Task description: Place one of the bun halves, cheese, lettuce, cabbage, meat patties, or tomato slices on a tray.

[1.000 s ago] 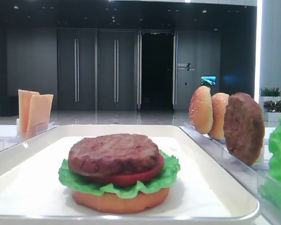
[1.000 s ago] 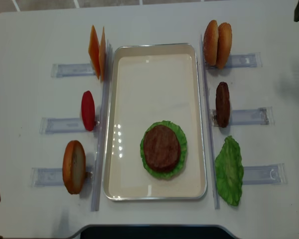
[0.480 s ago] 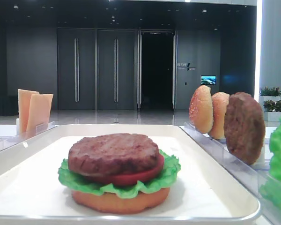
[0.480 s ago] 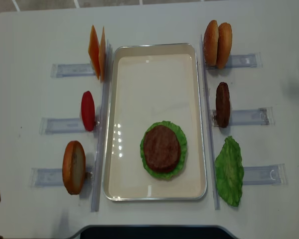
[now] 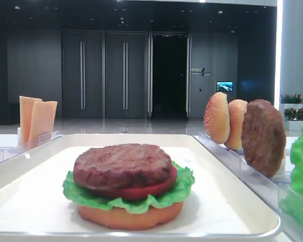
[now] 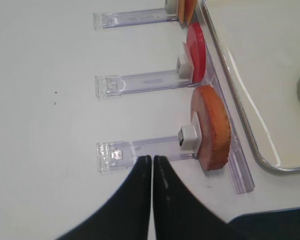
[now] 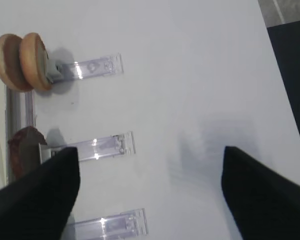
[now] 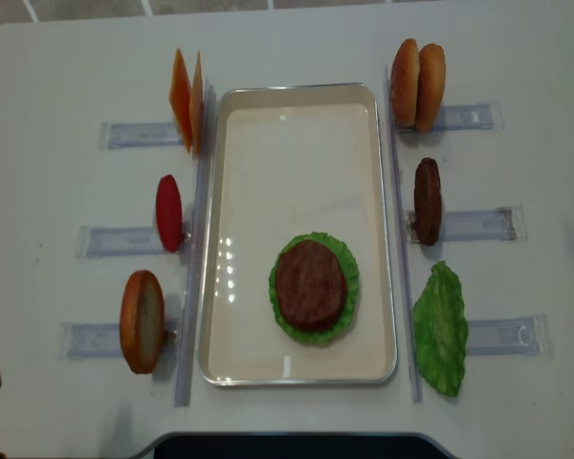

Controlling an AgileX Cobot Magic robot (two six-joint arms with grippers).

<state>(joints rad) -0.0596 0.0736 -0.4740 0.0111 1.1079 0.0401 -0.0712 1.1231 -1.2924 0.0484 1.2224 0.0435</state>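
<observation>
White tray (image 8: pixel 297 124) holds stack: bun (image 5: pixel 129 216), lettuce (image 5: pixel 78 194), tomato (image 5: pixel 146 190), patty (image 8: pixel 310 284) on top. Spare buns (image 8: pixel 417 84), cheese (image 8: pixel 187 100) upright alongside.

Left gripper (image 6: pixel 152 165): two black, matte, tapered fingers (image 6: pixel 135 200) with smooth faces. Right gripper (image 7: pixel 150 175): two black, broad, wedge-shaped fingers (image 7: pixel 35 200), plain, with no markings, cables or screws visible.

A white table (image 8: pixel 297 48) carries six clear holders (image 8: pixel 134 134) lying flat, three on each side, each ending at a long clear rail (image 8: pixel 193 287). In the low view, dark double doors (image 5: pixel 103 75) and a small lit screen (image 5: pixel 224 86) stand behind.
</observation>
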